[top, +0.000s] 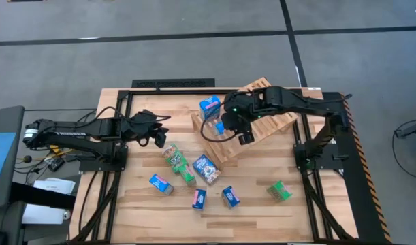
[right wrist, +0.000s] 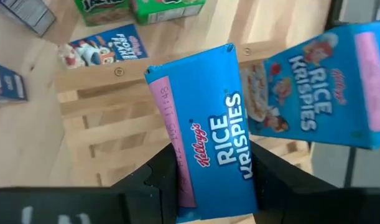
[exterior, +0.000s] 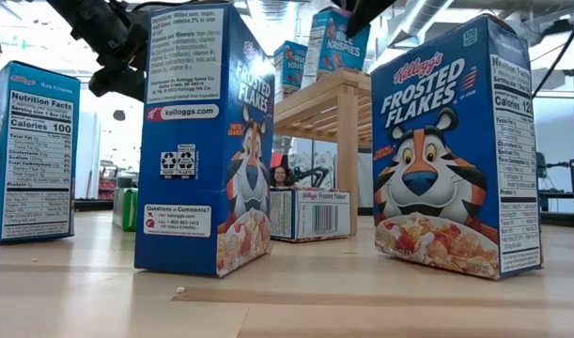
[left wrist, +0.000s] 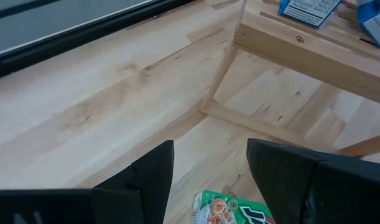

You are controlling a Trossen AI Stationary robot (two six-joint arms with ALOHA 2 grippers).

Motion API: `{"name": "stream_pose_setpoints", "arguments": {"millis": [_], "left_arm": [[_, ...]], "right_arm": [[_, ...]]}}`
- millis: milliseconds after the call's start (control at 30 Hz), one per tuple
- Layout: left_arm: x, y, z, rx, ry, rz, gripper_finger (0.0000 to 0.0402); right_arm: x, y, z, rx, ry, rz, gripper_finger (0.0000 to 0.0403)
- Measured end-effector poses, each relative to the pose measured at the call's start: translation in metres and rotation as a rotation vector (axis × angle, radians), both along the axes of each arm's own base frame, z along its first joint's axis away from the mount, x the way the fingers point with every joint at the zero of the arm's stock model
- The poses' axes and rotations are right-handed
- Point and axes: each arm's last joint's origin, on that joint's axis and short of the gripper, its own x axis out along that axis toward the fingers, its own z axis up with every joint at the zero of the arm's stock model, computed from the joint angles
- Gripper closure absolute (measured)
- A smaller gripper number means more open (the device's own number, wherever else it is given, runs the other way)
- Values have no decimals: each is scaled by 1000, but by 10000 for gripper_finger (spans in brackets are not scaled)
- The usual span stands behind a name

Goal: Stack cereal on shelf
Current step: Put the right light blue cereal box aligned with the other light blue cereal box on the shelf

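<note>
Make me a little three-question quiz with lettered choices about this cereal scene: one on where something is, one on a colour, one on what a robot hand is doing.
1. Where is the second Rice Krispies box, the one not being carried?
A. standing on the wooden rack
B. on the floor
C. held by the left gripper

2. What colour is the box just under the left gripper?
A. blue
B. green
C. red

3. What is the right gripper doing?
A. hanging empty
B. pressing on the bare table
C. gripping a blue Rice Krispies box

Answers:
1 A, the right wrist view shows it upright on the slats beside the carried one.
2 B, the left wrist view shows a green box between the open jaws, not gripped.
3 C, the right wrist view shows the jaws closed on both sides of the box, above the rack.
</note>
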Motion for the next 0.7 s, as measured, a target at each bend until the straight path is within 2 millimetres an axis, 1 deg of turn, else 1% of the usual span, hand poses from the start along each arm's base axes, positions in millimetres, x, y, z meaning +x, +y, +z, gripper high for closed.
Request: {"name": "stream_pose_setpoints", "arguments": {"millis": [167, 433, 567, 700], "left_arm": [[0, 1, 0, 12, 3, 14, 210], [-1, 6, 1, -17, -29, 78, 210], [-1, 8, 1, -17, -30, 90, 210], [-2, 10, 1, -24, -37, 109, 210]], "right_arm": [[0, 2, 0, 12, -1, 41, 234], [-10, -1, 3, 22, 36, 56, 234], [-9, -5, 3, 68, 23, 67, 234], [-7, -5, 3, 54, 10, 95, 234]]}}
